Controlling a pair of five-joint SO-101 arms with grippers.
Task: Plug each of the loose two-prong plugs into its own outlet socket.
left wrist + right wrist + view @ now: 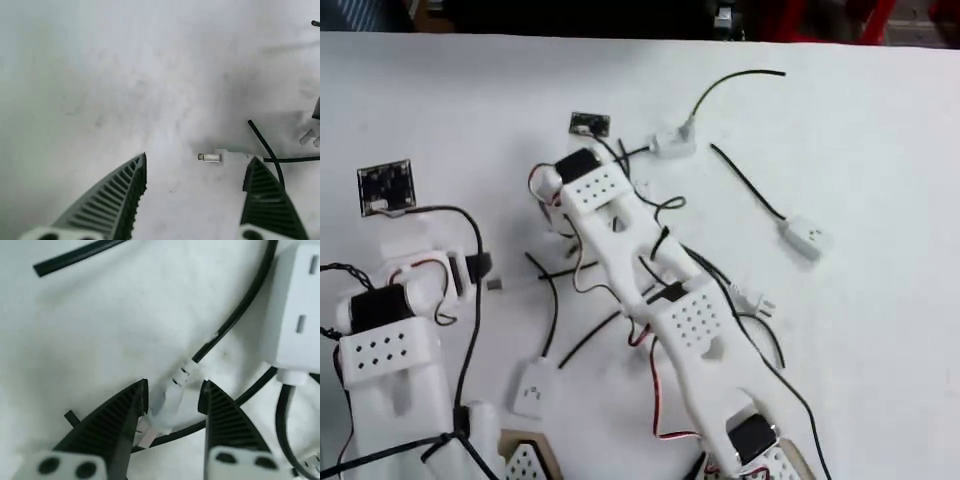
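Step in hand, as a judgement: pickup of a loose plug, no insertion yet begun. At the right wrist, right pincer (174, 385) parted a moderate way and straddling a small white 2-prong plug on a black cord (167, 412), with nothing clamped so far. Plug flat on the white desk (100, 325) between the 2 ribbed dark fingers (120, 425), closer to 1 of them, perhaps brushing it, hard to say from this angle. Just beside it, a white rectangular outlet block with 2 slots (292, 305), slots turned up toward the camera.

Left pincer (199, 158) spread wide above bare desk, gripping nothing. Right at its fingertips, a small pale stub with a metal tip (211, 157), probably another plug end, and a thin black cable (267, 150) curling past.

From above, a white outlet block on a black lead (805, 237) toward the desk's right side, another white outlet block (535, 388) near the front between the arms, plus a loose white plug with bare prongs (757, 302) beside the arm stretched across the middle; all 3 well apart.

Next, for the right side: close squarely on the plug body, not on cord or prongs; lift; turn the prongs toward the 2 slots; line up both before pressing. Light block likely to skid under the push, so worth bracing with the left pincer.
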